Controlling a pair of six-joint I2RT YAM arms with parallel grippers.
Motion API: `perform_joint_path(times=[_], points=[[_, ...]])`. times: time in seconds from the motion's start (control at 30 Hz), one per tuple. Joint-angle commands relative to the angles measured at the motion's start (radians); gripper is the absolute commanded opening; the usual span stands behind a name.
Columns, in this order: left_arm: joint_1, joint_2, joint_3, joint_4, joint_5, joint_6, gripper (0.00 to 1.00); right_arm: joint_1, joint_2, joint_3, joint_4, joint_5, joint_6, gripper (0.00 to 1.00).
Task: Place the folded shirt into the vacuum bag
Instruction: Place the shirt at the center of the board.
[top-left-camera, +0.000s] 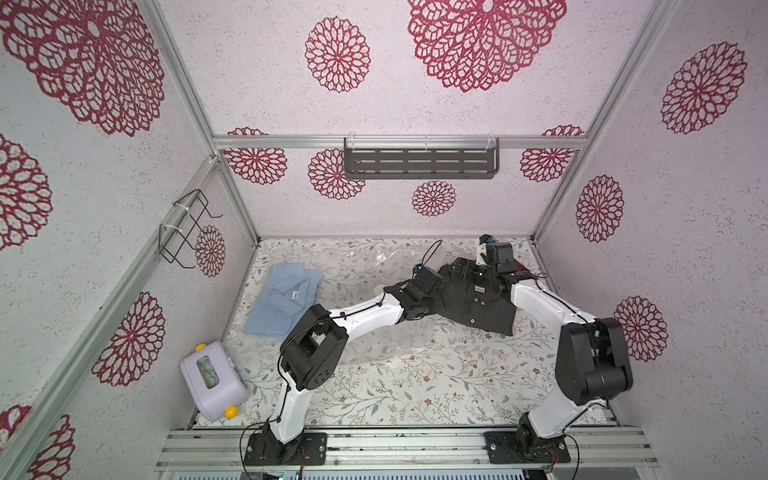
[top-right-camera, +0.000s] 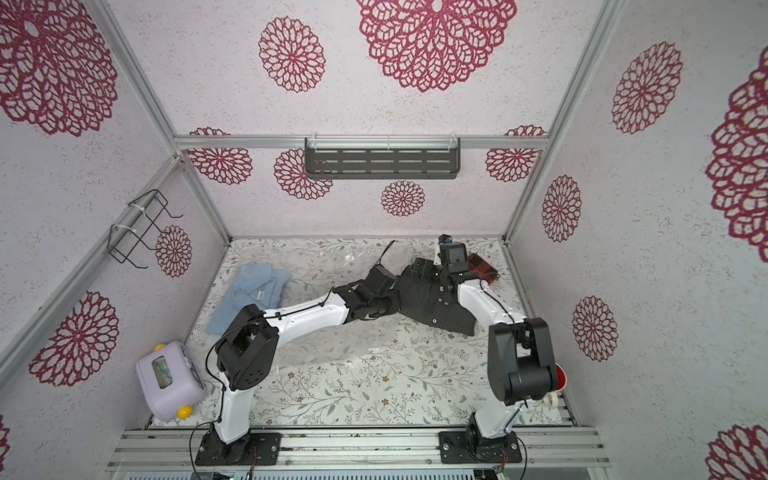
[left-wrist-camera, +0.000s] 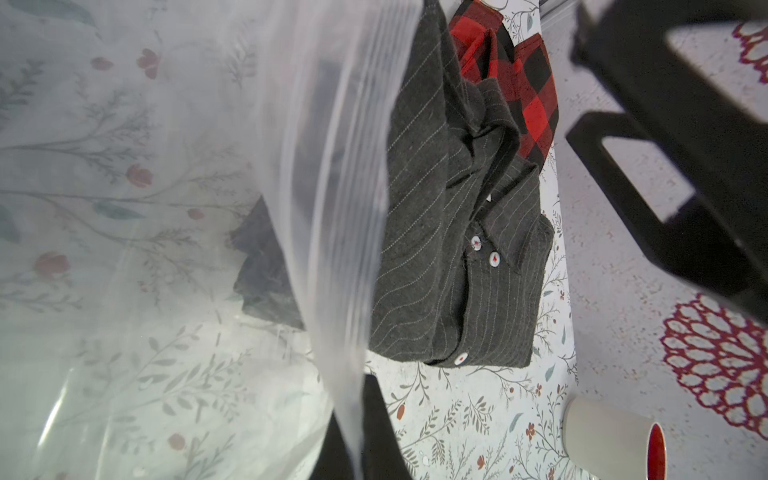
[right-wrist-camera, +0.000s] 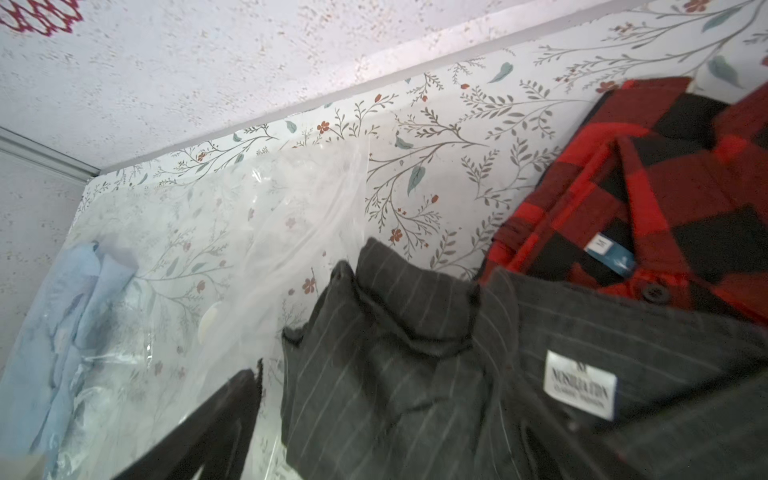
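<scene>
The vacuum bag (top-left-camera: 365, 266) (top-right-camera: 324, 266) lies clear and crinkly across the back of the floral table, its round white valve (right-wrist-camera: 210, 322) facing up. A folded dark pinstriped shirt (top-left-camera: 478, 307) (top-right-camera: 432, 299) (left-wrist-camera: 449, 249) (right-wrist-camera: 415, 374) lies at the bag's right end, one corner showing through the plastic. My left gripper (left-wrist-camera: 355, 440) (top-left-camera: 415, 307) is shut on the bag's ribbed lip (left-wrist-camera: 340, 208) and holds it raised beside the shirt. My right gripper (right-wrist-camera: 436, 449) (top-left-camera: 469, 268) hovers over the shirt's collar end, its fingers (right-wrist-camera: 208, 428) wide apart and open.
A red-and-black plaid shirt (top-left-camera: 519, 266) (left-wrist-camera: 528, 83) (right-wrist-camera: 665, 187) lies just behind the dark one at the back right. A light blue shirt (top-left-camera: 286, 303) (right-wrist-camera: 62, 332) lies at the left under plastic. A lavender box (top-left-camera: 212, 382) stands front left, a white cup (left-wrist-camera: 615, 436) front right.
</scene>
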Motion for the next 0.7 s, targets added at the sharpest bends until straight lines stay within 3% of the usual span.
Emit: perform_joint_path(times=[0.0,0.23,0.43,0.67], points=[[0.005,-0.077,-0.029,0.032,0.008,0.001,0.06,-0.003,-0.099,-0.093,0.007,-0.007,-0.032,0.92],[0.005,-0.172,-0.066,0.033,0.014,-0.001,0.08,0.008,-0.25,-0.312,0.059,-0.144,0.001,0.81],[0.012,-0.212,-0.072,-0.008,-0.011,0.025,0.39,0.061,-0.344,-0.451,0.11,-0.315,0.021,0.79],[0.06,-0.332,-0.155,-0.064,-0.093,0.067,0.52,0.128,-0.381,-0.598,0.22,-0.365,0.164,0.84]])
